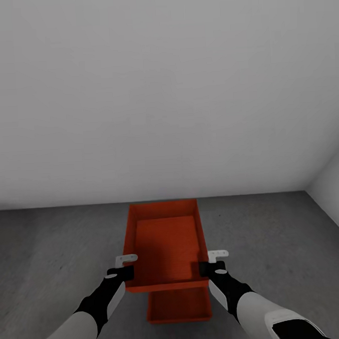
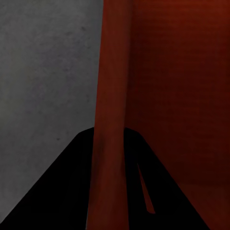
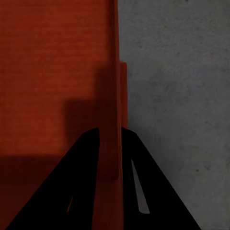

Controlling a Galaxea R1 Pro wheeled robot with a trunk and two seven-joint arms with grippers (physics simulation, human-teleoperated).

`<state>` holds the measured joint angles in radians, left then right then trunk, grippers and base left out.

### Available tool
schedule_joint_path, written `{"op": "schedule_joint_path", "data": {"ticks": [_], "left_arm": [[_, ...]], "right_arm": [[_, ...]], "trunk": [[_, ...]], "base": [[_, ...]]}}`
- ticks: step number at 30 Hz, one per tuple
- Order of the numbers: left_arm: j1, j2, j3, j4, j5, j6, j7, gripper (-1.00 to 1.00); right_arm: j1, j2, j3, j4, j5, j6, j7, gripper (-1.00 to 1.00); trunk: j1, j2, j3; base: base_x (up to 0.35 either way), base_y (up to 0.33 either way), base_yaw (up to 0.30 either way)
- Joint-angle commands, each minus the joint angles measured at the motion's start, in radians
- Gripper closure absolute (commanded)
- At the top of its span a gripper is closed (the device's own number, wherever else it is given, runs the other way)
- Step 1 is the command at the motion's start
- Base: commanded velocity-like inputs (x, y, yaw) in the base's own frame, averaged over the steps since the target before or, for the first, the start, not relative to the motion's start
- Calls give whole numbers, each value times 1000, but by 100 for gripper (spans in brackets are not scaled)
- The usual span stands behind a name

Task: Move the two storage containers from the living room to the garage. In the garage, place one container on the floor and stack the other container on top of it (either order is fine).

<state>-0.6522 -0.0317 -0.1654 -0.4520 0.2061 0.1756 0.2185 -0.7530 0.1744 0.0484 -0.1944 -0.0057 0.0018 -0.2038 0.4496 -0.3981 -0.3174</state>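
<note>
An orange-red plastic bin, rectangular with smooth plain walls and an open top, sits at about six o'clock in the head view, held up between both arms. Nothing lies in it; its flat bottom shows bare, shaded toward the near end. Below and nearer, a second bin of the same colour and shape peeks out from under the first one's near edge, resting on the floor, and what shows of its inside is also bare.

The left gripper pinches the held bin's wall at nine o'clock; in the left wrist view, the thin wall runs between the dark fingers. The right gripper pinches the wall at three o'clock, and the right wrist view shows the rim between its fingers.

The floor is dull, mottled grey concrete. A plain white wall rises behind, meeting another wall at three o'clock.
</note>
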Motion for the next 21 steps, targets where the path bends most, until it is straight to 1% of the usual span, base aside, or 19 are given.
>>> {"op": "schedule_joint_path", "data": {"ticks": [1, 7, 21], "left_arm": [[0, 5, 61, -1, 4, 7, 108, 100], [0, 6, 61, -1, 4, 7, 108, 100], [0, 6, 61, -1, 4, 7, 108, 100]], "right_arm": [[-2, -65, -53, -3, 13, -82, -25, 100], [-2, -65, -53, -3, 13, -82, -24, 100], [-1, -65, -53, -4, 13, -79, -23, 100]], "trunk": [[0, -2, -3], [0, -2, -11], [0, -2, -12]], "base": [[0, 0, 0], [0, 0, 0], [0, 0, 0]]}}
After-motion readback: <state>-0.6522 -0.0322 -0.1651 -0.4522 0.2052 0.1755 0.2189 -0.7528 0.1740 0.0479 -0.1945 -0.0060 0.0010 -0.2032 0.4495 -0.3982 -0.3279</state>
